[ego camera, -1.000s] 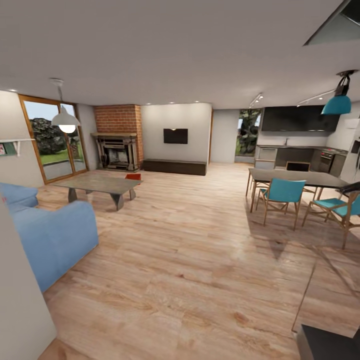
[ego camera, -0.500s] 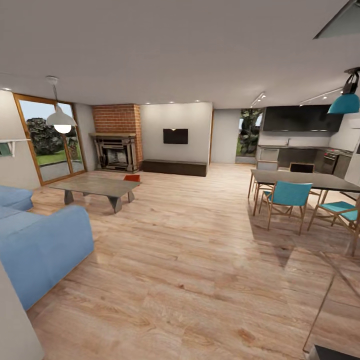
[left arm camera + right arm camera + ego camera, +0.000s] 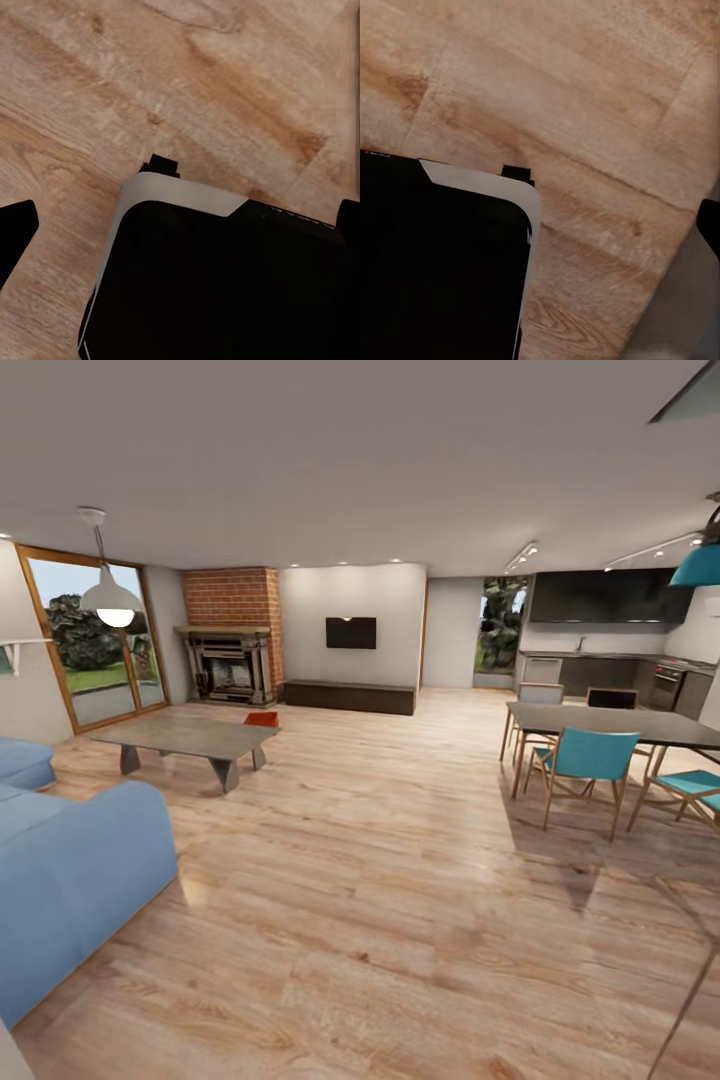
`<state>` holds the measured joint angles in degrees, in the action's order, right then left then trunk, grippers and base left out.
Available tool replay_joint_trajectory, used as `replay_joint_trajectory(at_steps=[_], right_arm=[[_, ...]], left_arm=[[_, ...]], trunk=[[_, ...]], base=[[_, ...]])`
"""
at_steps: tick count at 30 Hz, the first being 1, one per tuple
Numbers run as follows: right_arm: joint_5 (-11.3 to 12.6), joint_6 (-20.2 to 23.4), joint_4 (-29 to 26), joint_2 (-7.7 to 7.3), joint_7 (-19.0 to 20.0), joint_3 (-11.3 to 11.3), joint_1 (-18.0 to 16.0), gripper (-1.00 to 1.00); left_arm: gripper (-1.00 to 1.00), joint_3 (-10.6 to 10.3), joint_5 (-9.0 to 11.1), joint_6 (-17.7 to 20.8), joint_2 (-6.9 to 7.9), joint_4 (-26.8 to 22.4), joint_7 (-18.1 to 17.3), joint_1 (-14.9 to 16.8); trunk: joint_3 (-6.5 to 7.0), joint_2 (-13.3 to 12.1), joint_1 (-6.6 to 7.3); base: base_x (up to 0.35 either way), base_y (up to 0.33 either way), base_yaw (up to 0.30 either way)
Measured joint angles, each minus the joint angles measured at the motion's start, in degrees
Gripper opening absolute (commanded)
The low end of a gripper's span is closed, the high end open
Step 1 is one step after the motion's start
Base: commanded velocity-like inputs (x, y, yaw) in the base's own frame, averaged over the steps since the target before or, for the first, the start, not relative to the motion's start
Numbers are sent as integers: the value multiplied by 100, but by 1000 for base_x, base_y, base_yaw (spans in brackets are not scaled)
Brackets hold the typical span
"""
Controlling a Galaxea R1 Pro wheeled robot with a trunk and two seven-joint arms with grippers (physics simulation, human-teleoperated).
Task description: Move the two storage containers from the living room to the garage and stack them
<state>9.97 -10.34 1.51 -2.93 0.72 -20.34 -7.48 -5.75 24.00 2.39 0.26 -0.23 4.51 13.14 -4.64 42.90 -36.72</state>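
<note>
Storage container (image 3: 264, 718), one orange-red bin, is all we can make out of the task's things, and it sits far from us, on the floor just past the far end of the grey coffee tabletop (image 3: 190, 735), partly hidden by it, so we cannot tell whether a second bin stands with it. Nearest to us, our left wrist view looks straight down on the light wood plank floor (image 3: 225, 90) and on a black, white-edged part of our own base (image 3: 217, 277); the left claw's (image 3: 180, 225) dark fingertips (image 3: 15, 232) show at opposite edges of that picture, spread wide with nothing between them. Our right wrist view gives the same planks and another corner of the base (image 3: 442, 262), but of the right claw we see just one dark tip (image 3: 709, 225) at the edge, so we cannot tell how far it is open. Our head view adds the room itself: the blue sofa (image 3: 70, 880) close at our left, the dining table (image 3: 620, 722) with teal chairs (image 3: 590, 760) at our right, then the coffee tabletop, and beyond it the brick fireplace (image 3: 232, 645), the wood-framed glass doors (image 3: 90, 640), a wall-mounted screen (image 3: 351, 632) and the dark kitchen units (image 3: 600, 600) at the back.
</note>
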Motion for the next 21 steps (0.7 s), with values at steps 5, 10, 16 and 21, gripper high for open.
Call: replay_joint_trajectory(at_steps=[5,10,16,21], right_arm=[[1,2,0,1,0,0,0,100],[8,3,0,1,-4,-5,0,100],[12,10,0,1,-8,-8,0,100],[15,12,1,8,-8,-9,0,100]], left_arm=[[100,0,5,-9,0,0,0,0],[100,-6,13,-14,7,0,0,0],[100,-5,20,-14,9,0,0,0],[100,-3,23,-16,9,0,0,0]], trunk=[[0,0,0],[0,1,0],[0,1,0],[0,1,0]], base=[[323,0,0],[323,0,0],[323,0,0],[323,0,0]])
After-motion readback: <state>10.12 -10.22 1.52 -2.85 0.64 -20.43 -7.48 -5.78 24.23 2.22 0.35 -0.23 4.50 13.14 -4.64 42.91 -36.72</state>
